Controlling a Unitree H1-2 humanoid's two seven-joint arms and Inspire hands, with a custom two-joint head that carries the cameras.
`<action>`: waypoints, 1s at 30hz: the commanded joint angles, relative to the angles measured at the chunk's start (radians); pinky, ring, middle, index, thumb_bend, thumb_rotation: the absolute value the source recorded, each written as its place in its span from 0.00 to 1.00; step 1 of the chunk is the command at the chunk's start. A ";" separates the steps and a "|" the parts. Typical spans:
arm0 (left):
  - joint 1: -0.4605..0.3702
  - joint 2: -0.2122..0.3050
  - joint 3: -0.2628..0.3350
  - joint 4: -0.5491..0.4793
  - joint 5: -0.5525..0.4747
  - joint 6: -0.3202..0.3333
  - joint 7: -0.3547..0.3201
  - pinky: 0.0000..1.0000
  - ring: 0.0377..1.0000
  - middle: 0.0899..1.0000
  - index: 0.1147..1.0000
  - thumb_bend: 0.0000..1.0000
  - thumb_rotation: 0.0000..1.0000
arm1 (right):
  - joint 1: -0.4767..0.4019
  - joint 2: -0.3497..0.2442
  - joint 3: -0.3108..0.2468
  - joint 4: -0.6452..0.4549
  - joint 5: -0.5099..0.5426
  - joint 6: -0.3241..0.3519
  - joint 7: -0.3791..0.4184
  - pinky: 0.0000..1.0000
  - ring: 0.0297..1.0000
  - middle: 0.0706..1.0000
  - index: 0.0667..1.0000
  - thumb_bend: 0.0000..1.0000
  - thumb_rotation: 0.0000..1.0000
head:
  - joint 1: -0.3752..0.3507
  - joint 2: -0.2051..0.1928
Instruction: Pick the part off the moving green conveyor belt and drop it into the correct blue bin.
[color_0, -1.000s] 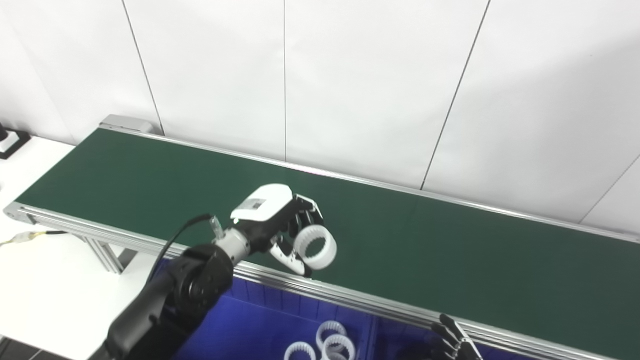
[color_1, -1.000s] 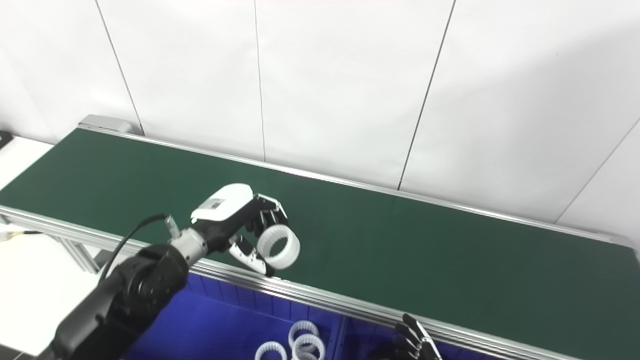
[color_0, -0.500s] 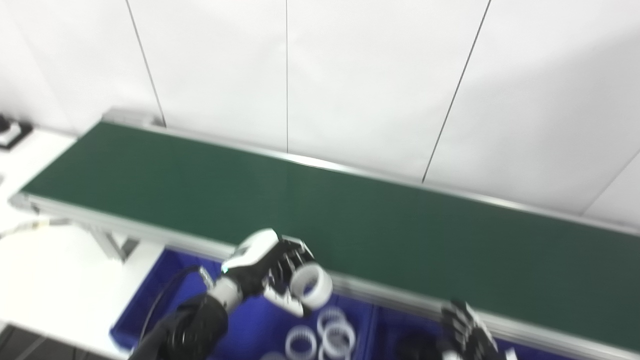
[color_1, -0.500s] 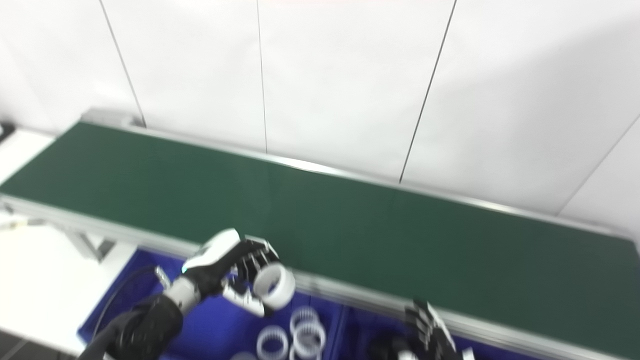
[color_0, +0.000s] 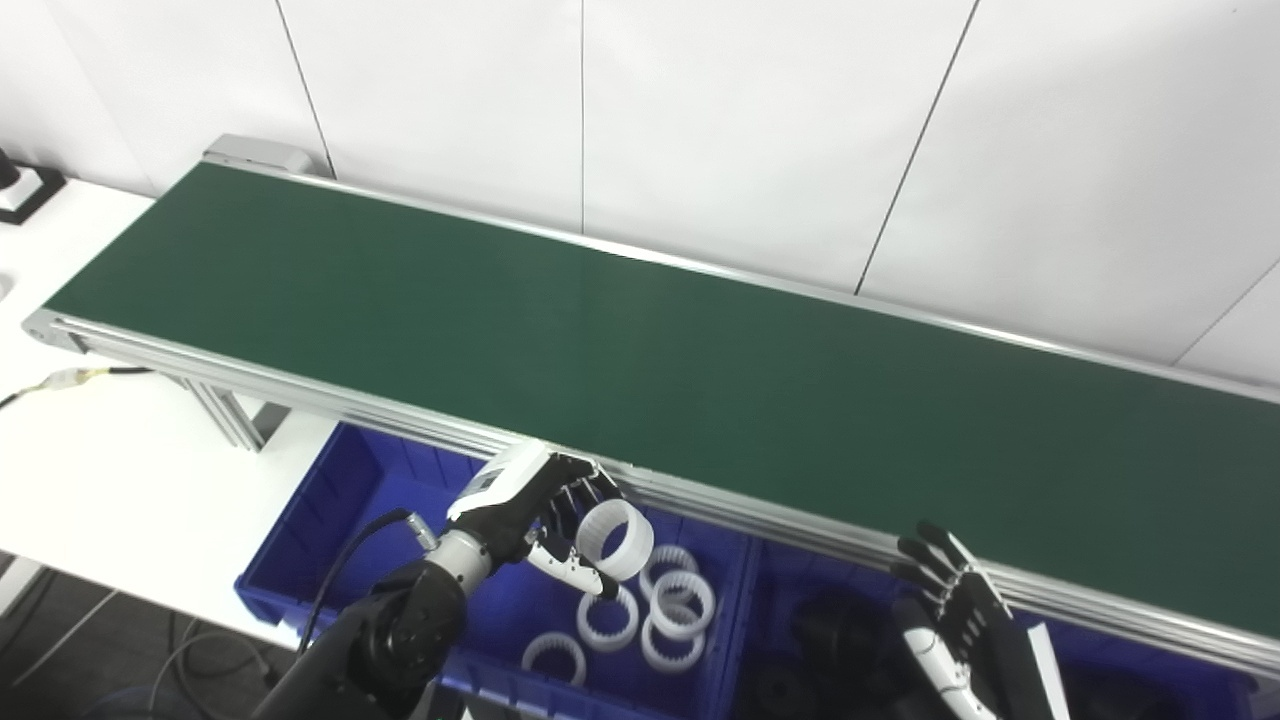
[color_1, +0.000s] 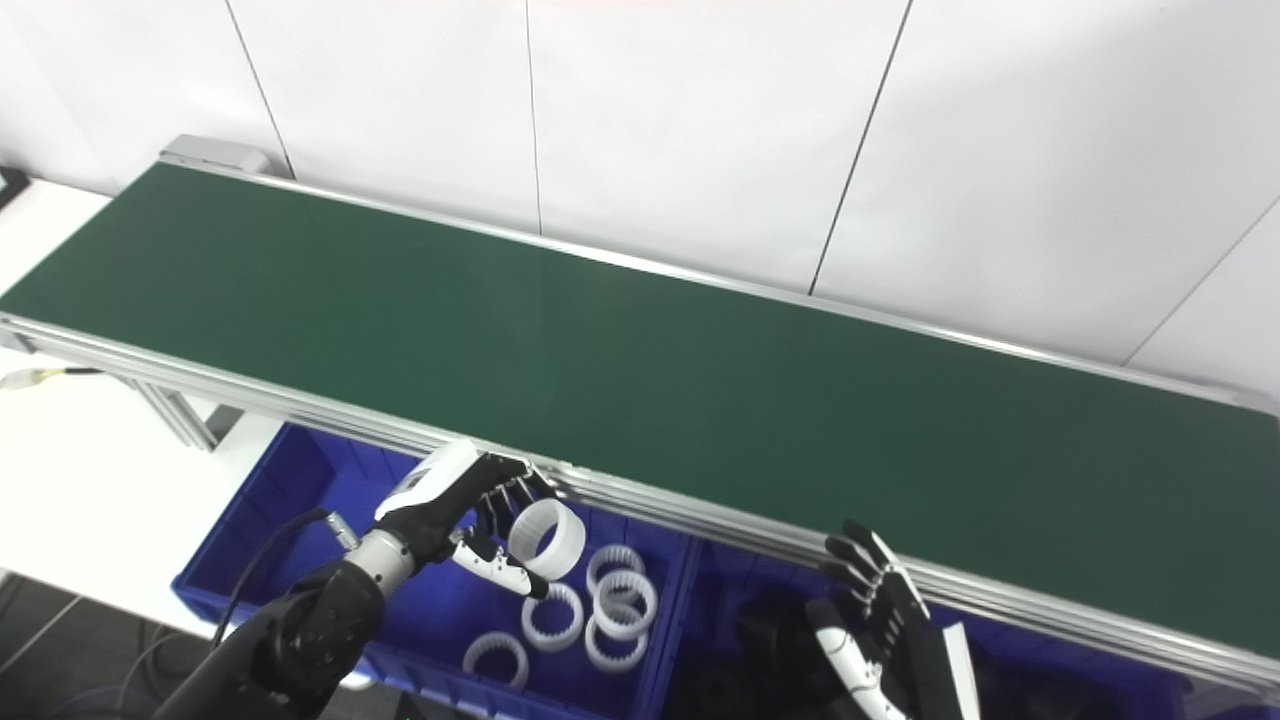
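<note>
My left hand (color_0: 530, 500) is shut on a white toothed ring (color_0: 615, 538), holding it in the air over the left blue bin (color_0: 330, 530), just in front of the conveyor's near rail. Several white rings (color_0: 650, 610) lie in that bin below it. The green conveyor belt (color_0: 640, 350) carries no part in view. My right hand (color_0: 950, 620) is open with fingers spread, low at the bottom right, over the neighbouring blue bin (color_1: 740, 640), which holds dark parts (color_0: 830, 640).
The belt's aluminium near rail (color_0: 300, 390) runs between the belt and the bins. A white table (color_0: 110, 470) lies to the left with a cable (color_0: 70, 377) on it. White wall panels stand behind the belt.
The camera has tilted down, bringing the bins into view. My left hand has carried the ring off the belt, back over the near rail, to above the left bin. The right hand has come further into view.
</note>
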 joint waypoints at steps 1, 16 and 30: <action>-0.042 0.008 -0.006 0.008 0.018 -0.038 0.032 0.37 0.39 0.44 0.45 0.50 0.00 | -0.004 0.000 -0.005 -0.043 0.013 0.015 0.005 0.72 0.78 0.81 0.87 0.56 0.59 | 0.001 0.001; -0.118 0.015 -0.079 0.273 0.055 -0.110 0.098 0.43 0.40 0.43 0.45 0.50 0.00 | 0.009 0.001 -0.003 -0.069 0.017 0.024 0.006 0.72 0.78 0.82 0.87 0.55 0.58 | -0.013 0.010; -0.118 0.020 -0.101 0.233 0.066 -0.056 0.063 0.63 0.56 0.55 0.59 0.71 0.08 | 0.003 -0.004 -0.008 -0.057 0.025 0.025 0.009 0.72 0.78 0.82 0.87 0.55 0.57 | -0.013 0.002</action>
